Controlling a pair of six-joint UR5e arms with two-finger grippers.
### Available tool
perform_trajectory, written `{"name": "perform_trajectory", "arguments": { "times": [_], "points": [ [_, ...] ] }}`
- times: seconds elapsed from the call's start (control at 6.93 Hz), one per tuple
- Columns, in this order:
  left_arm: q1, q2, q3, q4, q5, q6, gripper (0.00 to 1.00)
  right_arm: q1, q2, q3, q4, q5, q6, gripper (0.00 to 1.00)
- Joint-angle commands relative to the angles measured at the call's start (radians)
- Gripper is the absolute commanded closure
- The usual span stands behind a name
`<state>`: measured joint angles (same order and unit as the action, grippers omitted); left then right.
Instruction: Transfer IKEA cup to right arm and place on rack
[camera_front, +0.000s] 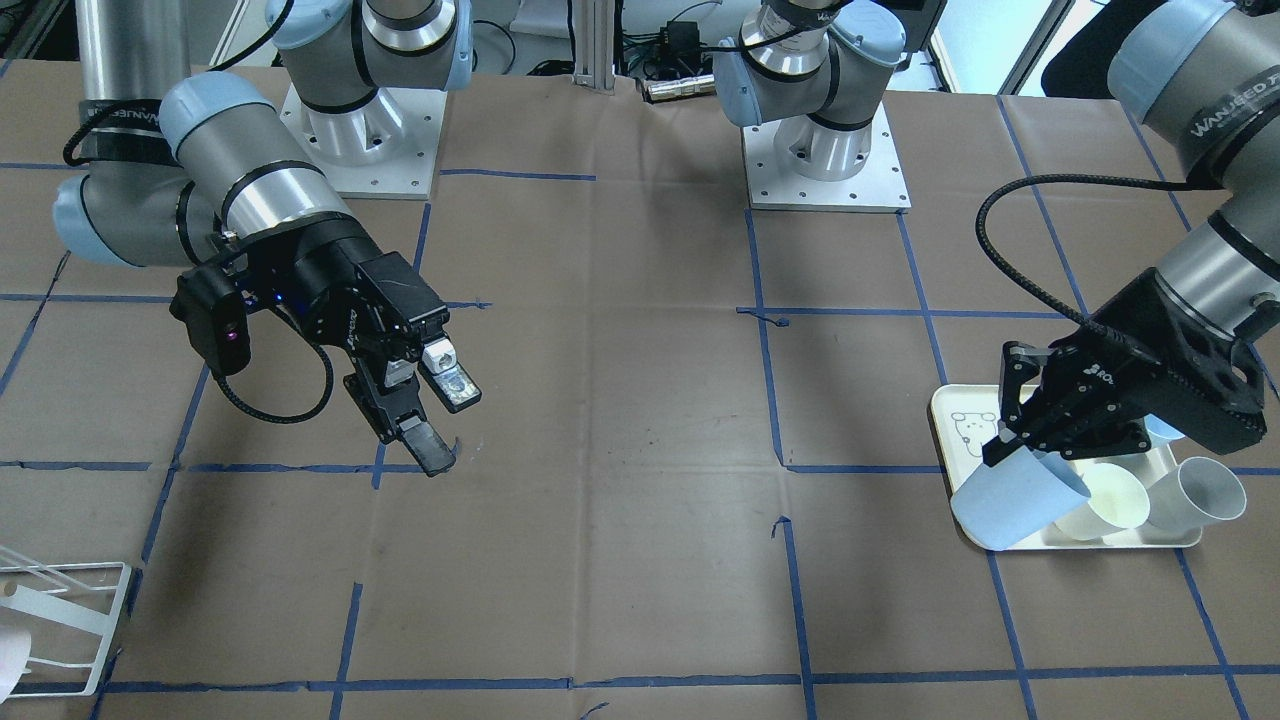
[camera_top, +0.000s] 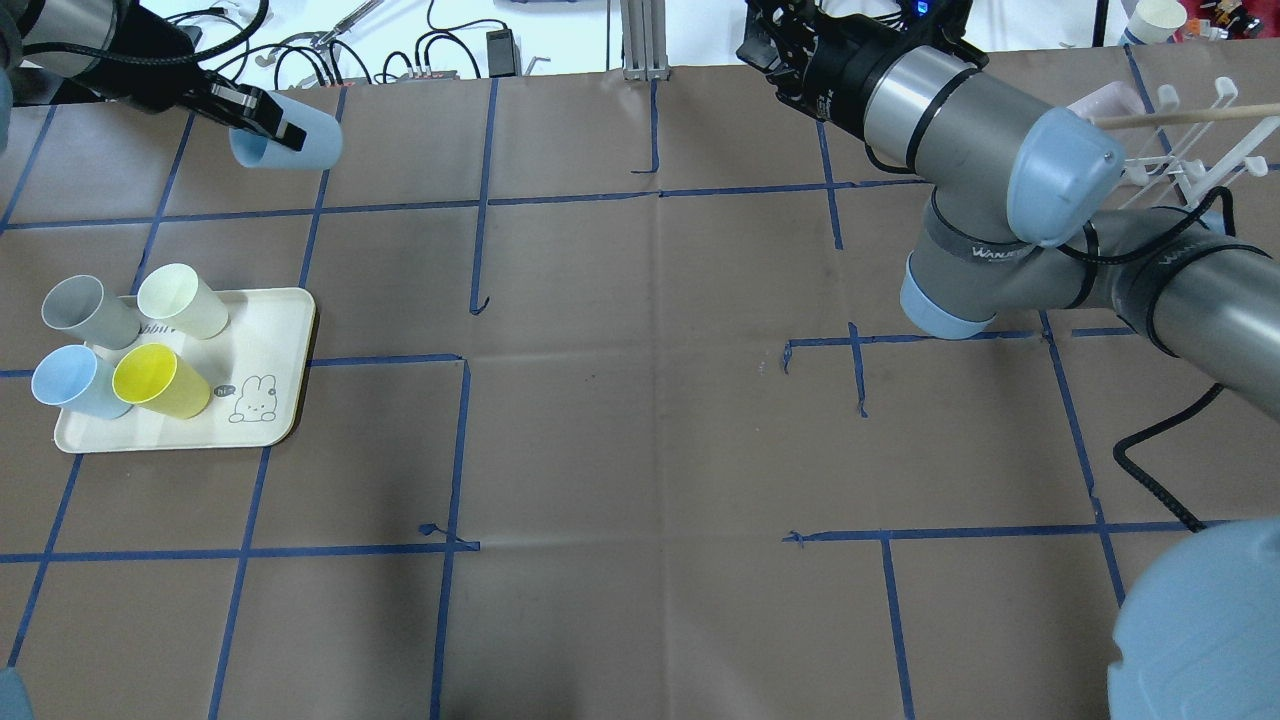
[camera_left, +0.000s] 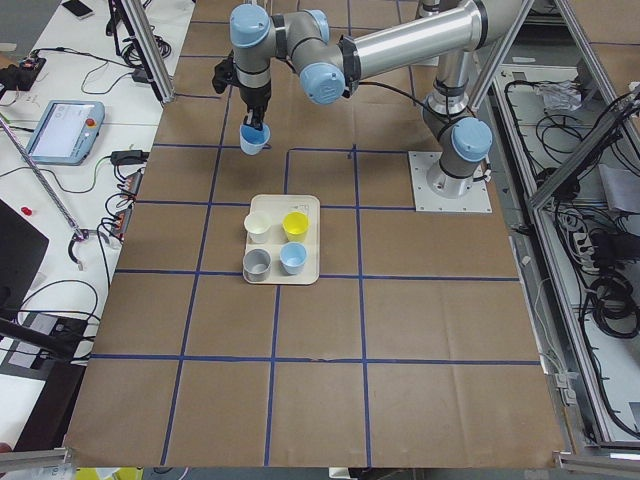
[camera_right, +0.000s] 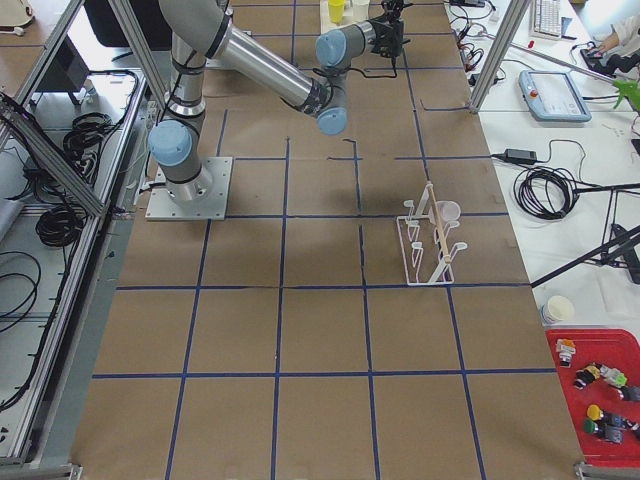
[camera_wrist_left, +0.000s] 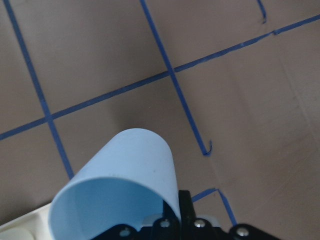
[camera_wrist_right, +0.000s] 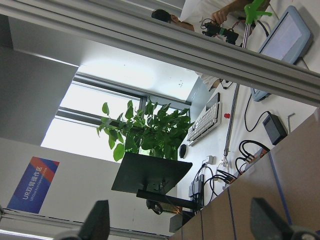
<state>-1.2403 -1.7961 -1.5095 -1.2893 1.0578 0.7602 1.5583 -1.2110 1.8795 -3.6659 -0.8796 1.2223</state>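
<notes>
My left gripper (camera_front: 1006, 446) is shut on the rim of a pale blue IKEA cup (camera_front: 1018, 503) and holds it tilted, in the air, beside the cream tray (camera_front: 958, 405). In the overhead view the left gripper (camera_top: 262, 118) and the cup (camera_top: 300, 142) are at the far left. The left wrist view shows the cup (camera_wrist_left: 125, 185) from above, its mouth open. My right gripper (camera_front: 445, 420) is open and empty, above the table, far from the cup. The white wire rack (camera_top: 1190, 150) stands at the far right and also shows in the front view (camera_front: 62, 620).
The cream tray (camera_top: 272, 340) holds a grey (camera_top: 88, 312), a cream (camera_top: 182, 302), a blue (camera_top: 76, 382) and a yellow cup (camera_top: 160, 382). A pink cup (camera_right: 447, 212) hangs on the rack (camera_right: 430, 245). Blue tape lines cross the brown table.
</notes>
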Motion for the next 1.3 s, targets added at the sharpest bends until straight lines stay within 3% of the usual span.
{"name": "perform_trajectory", "arguments": {
  "times": [0.0,0.43,0.58,0.72,1.16],
  "points": [
    [-0.001,-0.006,-0.064,0.097,-0.192,0.084,1.0,-0.001,0.024,0.001,-0.11,-0.002,0.172,0.0],
    [-0.002,-0.011,-0.284,0.437,-0.41,0.11,1.0,0.018,0.085,0.001,-0.28,-0.102,0.355,0.0],
    [-0.005,-0.018,-0.319,0.534,-0.474,0.141,1.0,0.028,0.097,0.001,-0.311,-0.163,0.376,0.0],
    [-0.033,-0.058,-0.325,0.586,-0.575,0.155,1.0,0.034,0.099,0.001,-0.312,-0.168,0.375,0.0],
    [-0.166,-0.074,-0.343,0.833,-0.582,0.02,1.0,0.034,0.099,0.003,-0.312,-0.168,0.365,0.0]
  ]
}}
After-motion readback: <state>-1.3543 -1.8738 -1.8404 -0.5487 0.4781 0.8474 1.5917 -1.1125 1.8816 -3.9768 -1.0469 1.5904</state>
